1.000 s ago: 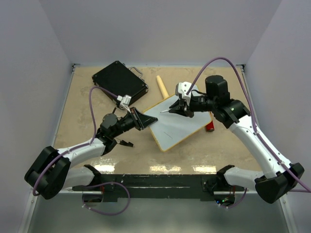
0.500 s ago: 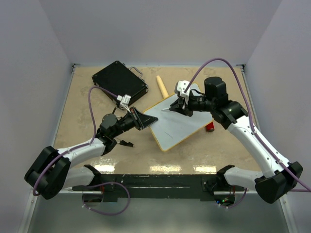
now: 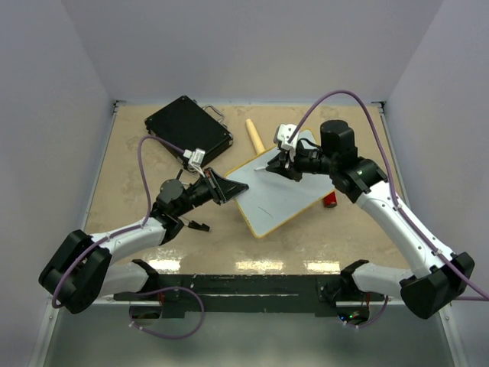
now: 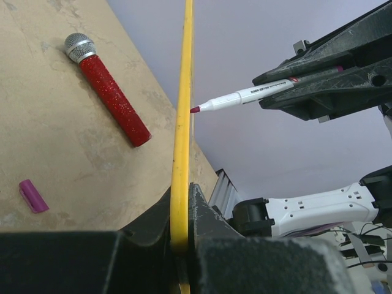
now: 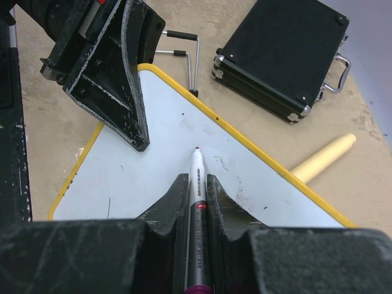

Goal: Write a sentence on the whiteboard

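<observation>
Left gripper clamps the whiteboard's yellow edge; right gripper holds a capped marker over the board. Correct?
Not quite. The marker is uncapped, its red tip bare in the left wrist view. Otherwise yes: the left gripper clamps the yellow edge of the whiteboard and the right gripper holds the marker over it.

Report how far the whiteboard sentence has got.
Done: the left hand clamps the whiteboard by its edge, and the right hand grips the uncapped marker; a purple cap lies on the table. In hand: the tip is poised at the board, contact unclear. Left: the whole sentence; only specks show, no words.
</observation>
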